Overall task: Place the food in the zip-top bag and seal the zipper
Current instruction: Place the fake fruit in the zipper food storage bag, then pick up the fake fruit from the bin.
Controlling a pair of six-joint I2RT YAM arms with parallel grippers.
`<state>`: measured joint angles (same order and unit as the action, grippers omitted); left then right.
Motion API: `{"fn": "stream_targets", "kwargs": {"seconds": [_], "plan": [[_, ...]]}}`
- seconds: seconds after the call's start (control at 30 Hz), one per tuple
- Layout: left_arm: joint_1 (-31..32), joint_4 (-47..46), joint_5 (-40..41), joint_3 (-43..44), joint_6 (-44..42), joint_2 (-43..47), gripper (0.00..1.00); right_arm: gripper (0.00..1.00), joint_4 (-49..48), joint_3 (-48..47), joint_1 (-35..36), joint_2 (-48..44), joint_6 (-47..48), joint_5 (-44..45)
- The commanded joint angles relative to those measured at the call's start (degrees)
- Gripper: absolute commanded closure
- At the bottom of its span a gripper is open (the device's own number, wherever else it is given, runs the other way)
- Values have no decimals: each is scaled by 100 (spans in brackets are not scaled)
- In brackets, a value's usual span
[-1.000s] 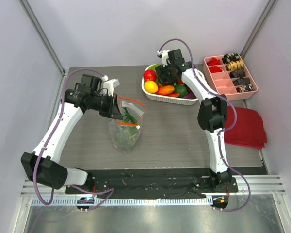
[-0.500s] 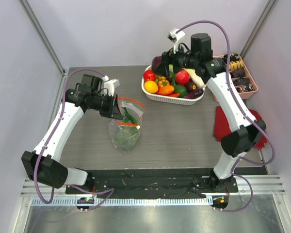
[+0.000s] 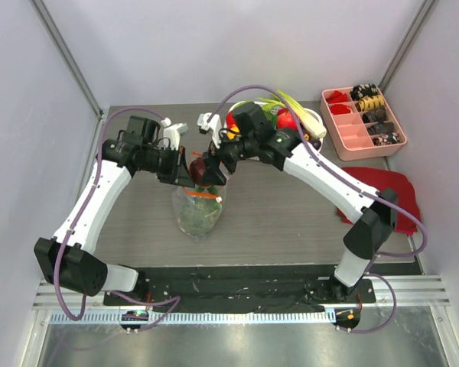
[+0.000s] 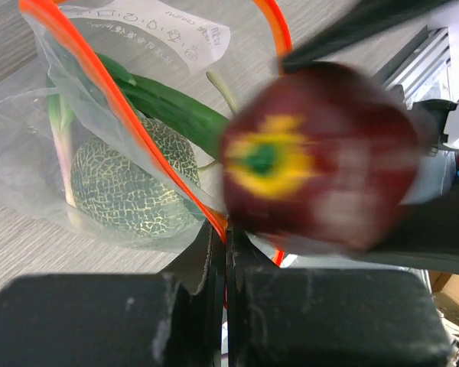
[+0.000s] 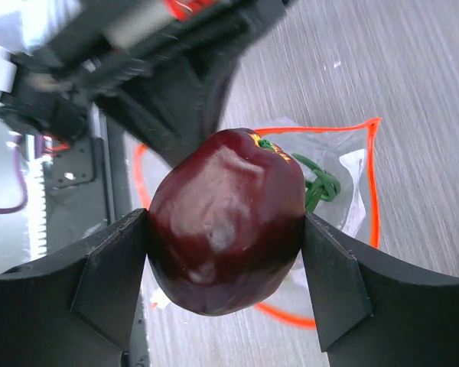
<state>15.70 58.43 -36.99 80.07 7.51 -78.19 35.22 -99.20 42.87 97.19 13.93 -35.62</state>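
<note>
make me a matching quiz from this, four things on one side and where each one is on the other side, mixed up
Things
1. apple
2. melon
3. left gripper
4. cloth

Places
a. inside the bag
b. shut on the bag's rim
c. between the right gripper's fingers, over the bag's mouth
d. on the table, far right

Pairs: 1-c, 2-a, 3-b, 4-d
</note>
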Motion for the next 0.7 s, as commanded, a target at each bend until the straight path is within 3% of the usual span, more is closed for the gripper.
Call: {"fn": "stream_targets", "kwargs": {"seconds": [0.0,0.03,0.07,0.13,0.23,0.47,0.67], "plan": [[-32,-272,-300,158,58,155,100,61,-314,-91,125,308,171,528],[-32,-271,-300,149,49,164,100,57,-340,-117,160,362,154,582],[-32,-271,-291,149,40,173,100,41,-341,-222,186,458,110,695],[-41,-262,-282,131,40,190,100,19,-271,-398,204,503,66,819],[-67,-271,-282,105,31,208,100,2,-139,-504,195,424,-31,1126],[-76,-324,-326,43,49,208,100,0,-77,-522,-322,-33,-777,881],[-76,-350,-291,35,58,252,100,2,177,-715,-1711,177,-849,1310]]}}
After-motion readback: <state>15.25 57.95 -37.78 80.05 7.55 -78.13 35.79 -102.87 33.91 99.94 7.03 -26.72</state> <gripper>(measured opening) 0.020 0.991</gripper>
